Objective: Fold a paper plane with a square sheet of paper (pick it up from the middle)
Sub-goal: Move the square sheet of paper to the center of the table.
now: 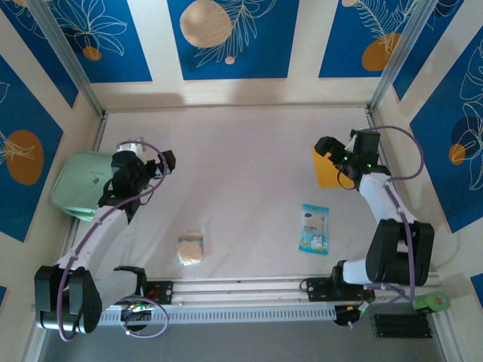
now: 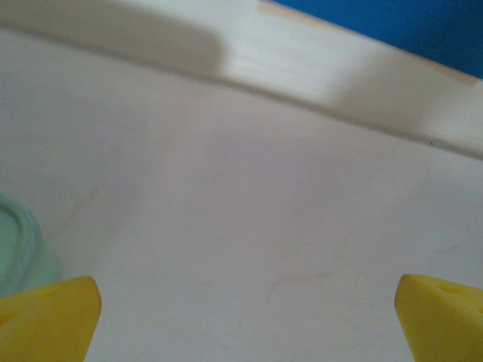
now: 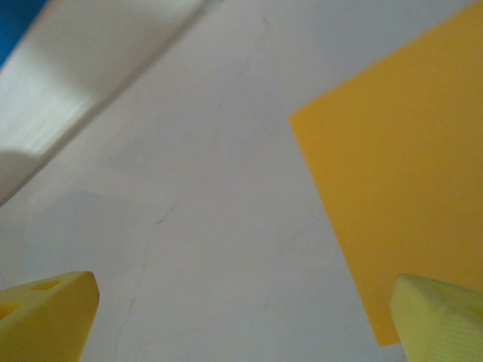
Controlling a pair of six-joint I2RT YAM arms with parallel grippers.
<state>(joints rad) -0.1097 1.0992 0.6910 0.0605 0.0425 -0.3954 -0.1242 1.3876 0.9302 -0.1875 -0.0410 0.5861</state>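
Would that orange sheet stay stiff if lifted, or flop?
The orange sheet looks very thin and lies flat on the table, so it would probably droop when lifted. Pushed, it may slide on that smooth-looking surface.

Plain orange-yellow square paper sheet (image 1: 324, 175), light-blue-and-white printed packet (image 1: 314, 228), beige spongy square (image 1: 191, 248), mint-green container (image 1: 79, 185), pale pinkish tabletop (image 1: 241, 173)

- Soft, even light covers the desk (image 1: 249, 173); shadows are faint and short.
- Both wrist views are blurry, with the yellow fingertips (image 2: 45, 320) out of focus.
- A grey shadow crosses the wall (image 2: 302, 64).
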